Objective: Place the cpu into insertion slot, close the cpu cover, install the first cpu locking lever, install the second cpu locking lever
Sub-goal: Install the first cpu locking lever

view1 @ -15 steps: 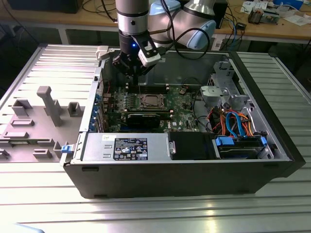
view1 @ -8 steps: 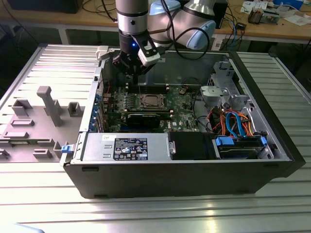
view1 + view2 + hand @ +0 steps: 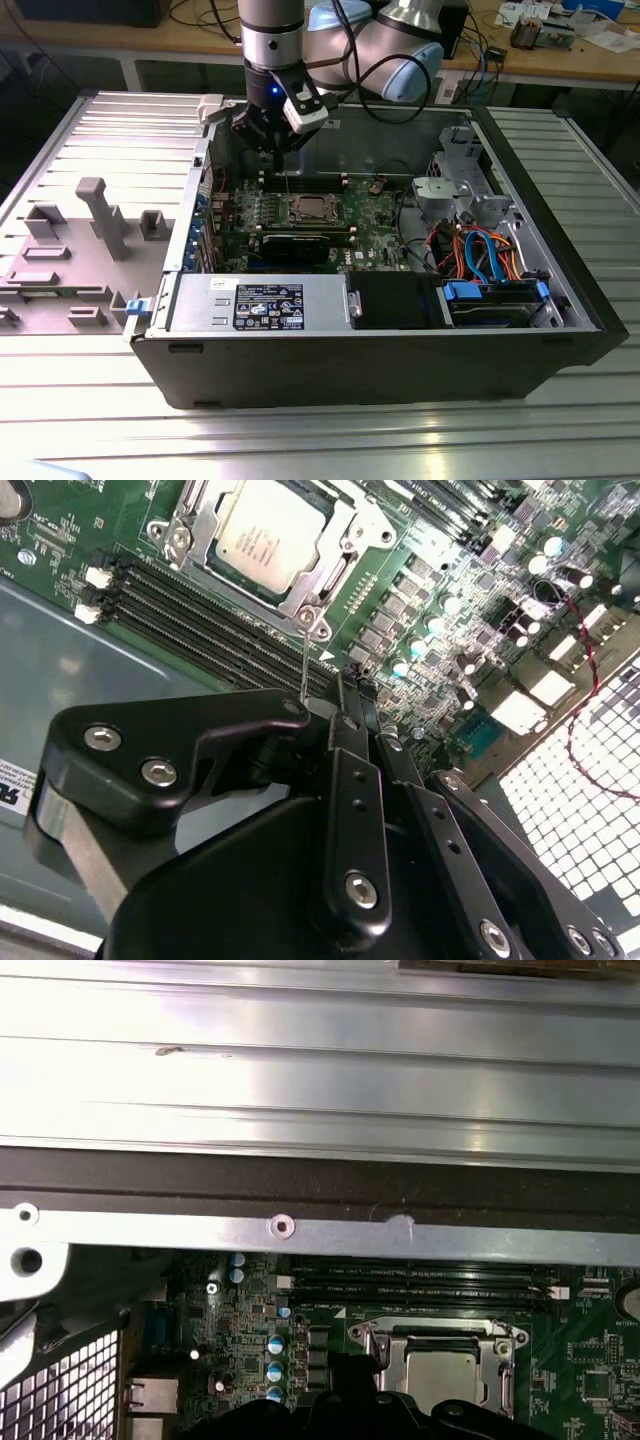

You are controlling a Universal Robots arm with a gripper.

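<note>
**Socket stage.** The small square cpu with a silver-grey metal top point(image 3: 270, 530) lies in the silvery-rimmed insertion slot point(image 3: 165, 532). It is framed by the lowered silvery-tan cpu cover point(image 3: 338, 572), on the green circuit board point(image 3: 100, 505). The black pincer point(image 3: 357, 680) hangs above with its fingers drawn together, and a thin upright wire locking lever point(image 3: 303, 655) runs up to it.

**Risk.** The springy lever may slip free and snap back, or the pincer may strike the small round capacitors point(image 3: 432, 625) nearby.

**Hidden.** The lever's tip lies behind the pincer's linkage, but the pincer is shut on nothing and does not grip it.
</note>
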